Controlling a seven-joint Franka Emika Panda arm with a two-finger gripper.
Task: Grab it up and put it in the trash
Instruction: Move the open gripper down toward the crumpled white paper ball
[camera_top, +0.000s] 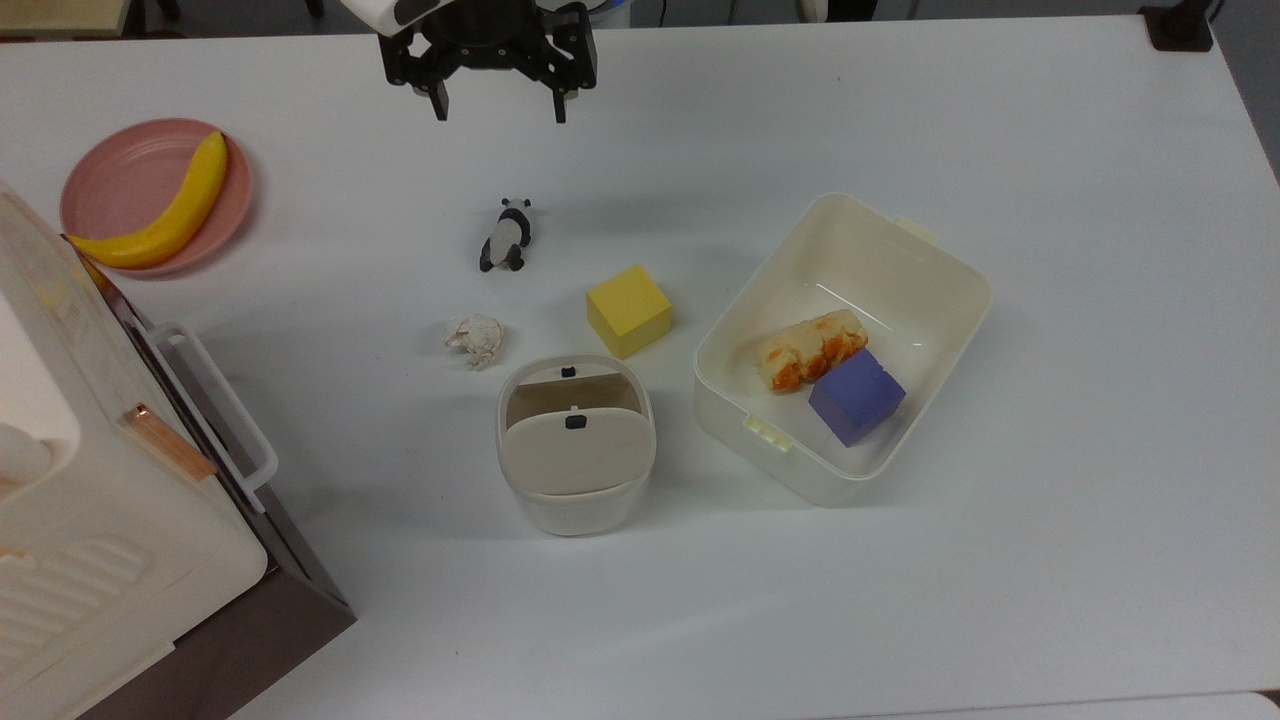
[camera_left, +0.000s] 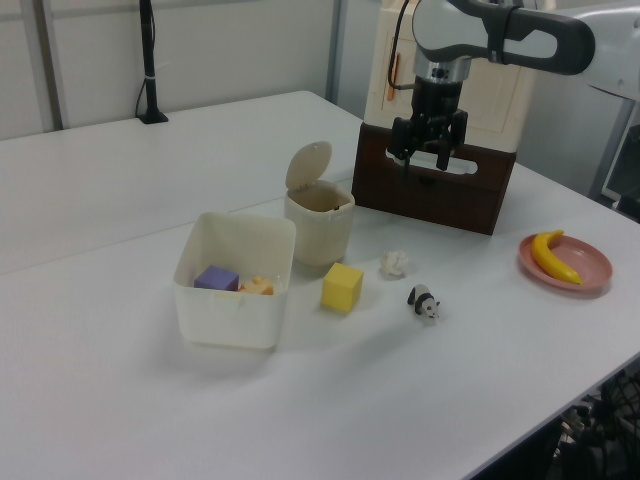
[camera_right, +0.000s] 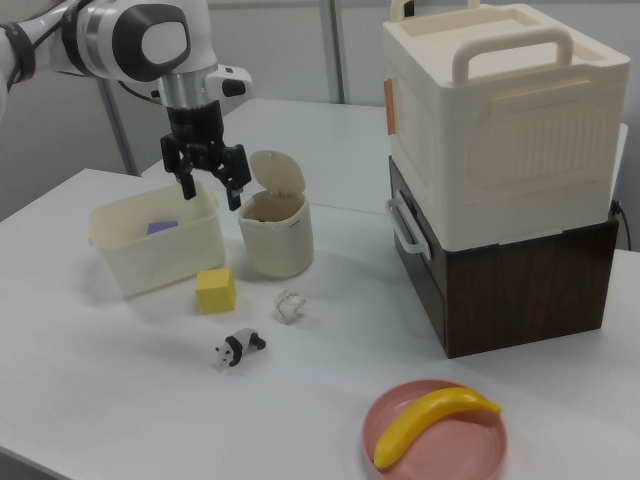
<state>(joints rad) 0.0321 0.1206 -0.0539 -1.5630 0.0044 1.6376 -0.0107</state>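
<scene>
The small crumpled ball of off-white paper (camera_top: 475, 339) lies on the white table (camera_top: 1000, 150) just beside the cream-white rounded-square plastic bin with the beige swing lid (camera_top: 574, 442), off the bin's upper-left corner in the top view, with its lid tipped open. The black 2-finger gripper (camera_top: 497, 106) hangs well apart from the bin, fingers spread and empty. The paper looks very light, soft and springy; it should crush slightly, so pinching across its widest middle seems best
</scene>
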